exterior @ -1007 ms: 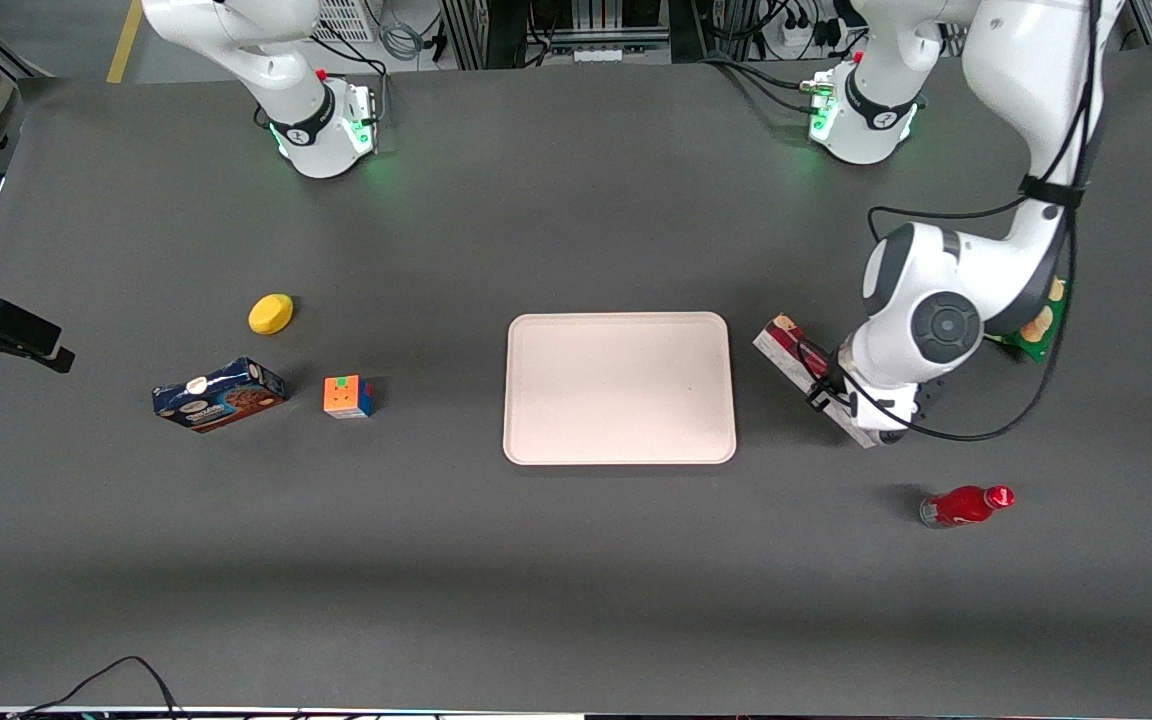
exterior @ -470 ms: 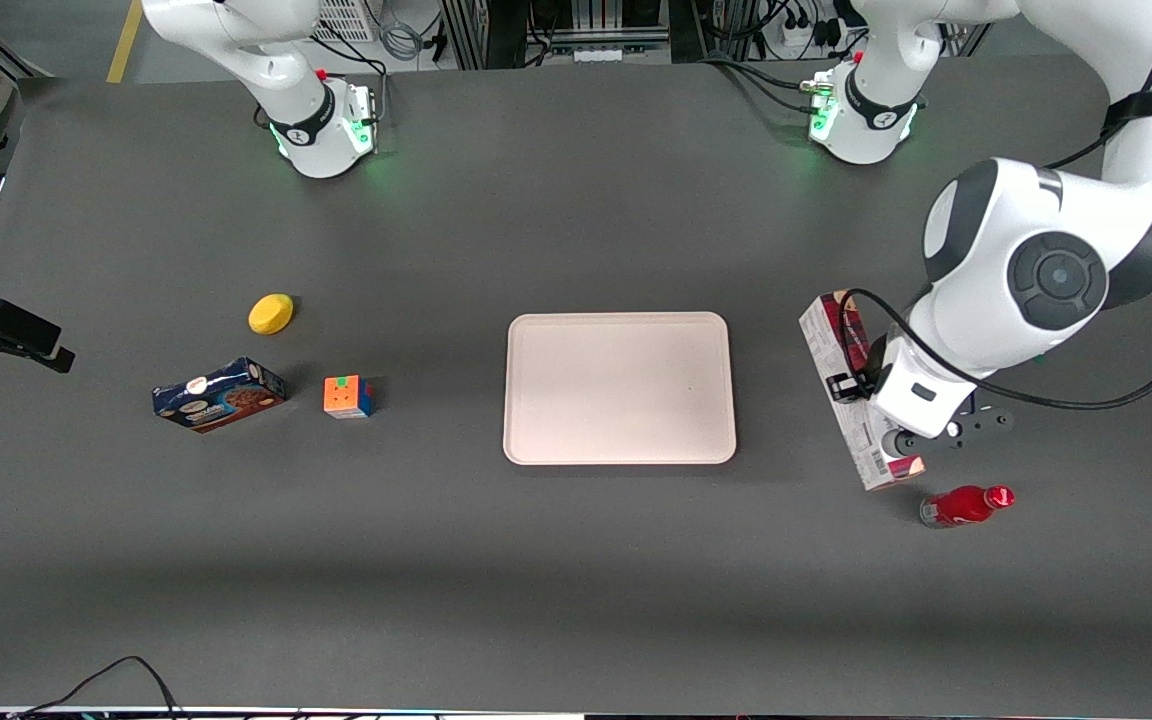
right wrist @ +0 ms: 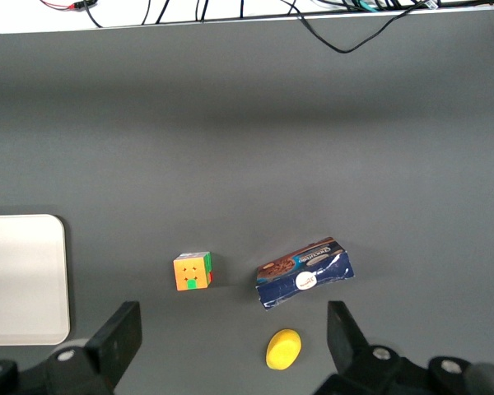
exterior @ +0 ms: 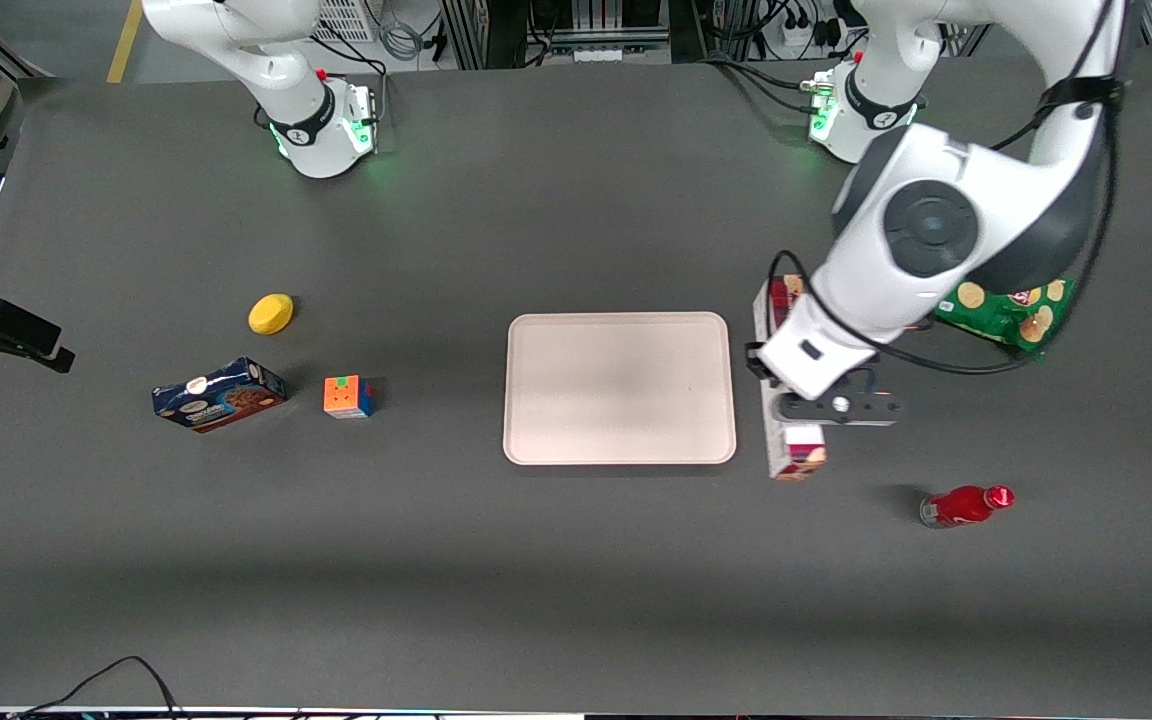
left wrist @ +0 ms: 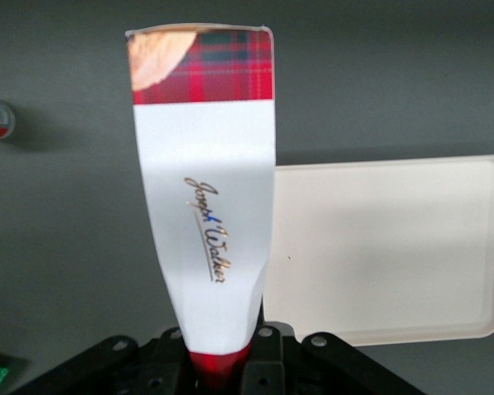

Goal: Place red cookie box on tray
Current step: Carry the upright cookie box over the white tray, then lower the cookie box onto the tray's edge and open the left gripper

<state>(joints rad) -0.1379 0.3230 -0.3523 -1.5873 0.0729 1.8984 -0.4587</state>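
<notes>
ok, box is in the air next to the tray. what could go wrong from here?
1. The gripper holds the long red cookie box near its middle, but it could still tilt or slip.
2. The box hangs beside the tray, not over it; let go now and it likely lands on the table or the rim.

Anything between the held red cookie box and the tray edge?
Nothing. The front view shows only bare table between the red cookie box, clamped in the gripper, and the tray beside it.

Cookie box clamped, wrist angled downward
</notes>
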